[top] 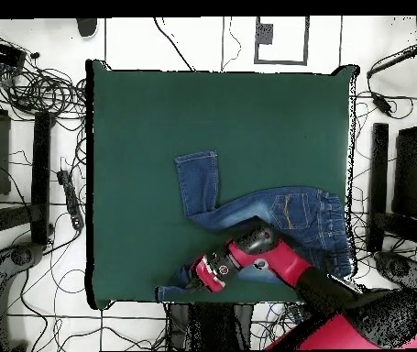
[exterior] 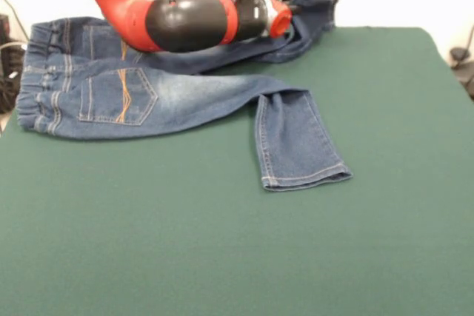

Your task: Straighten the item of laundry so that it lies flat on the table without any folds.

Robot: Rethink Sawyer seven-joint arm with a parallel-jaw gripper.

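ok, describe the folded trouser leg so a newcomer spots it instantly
Start from the green table, then find the blue jeans lying near its far edge under the red and black arm. One leg bends sharply toward the camera, hem forward; the other leg runs along the far edge.

Front view: you look low across the table (exterior: pixel 222 257) toward the arm (exterior: pixel 185 16), near enough that green cloth fills most of the picture and the near corners are cut off.
Overhead view: you look straight down from well above; the whole table (top: pixel 157 119) fits, with floor and cables around it.
Orientation: the overhead is turned half round against the front.
Shared: both views take in the jeans (exterior: pixel 185 94) (top: pixel 239 206) and the arm (top: pixel 267 257) above them.
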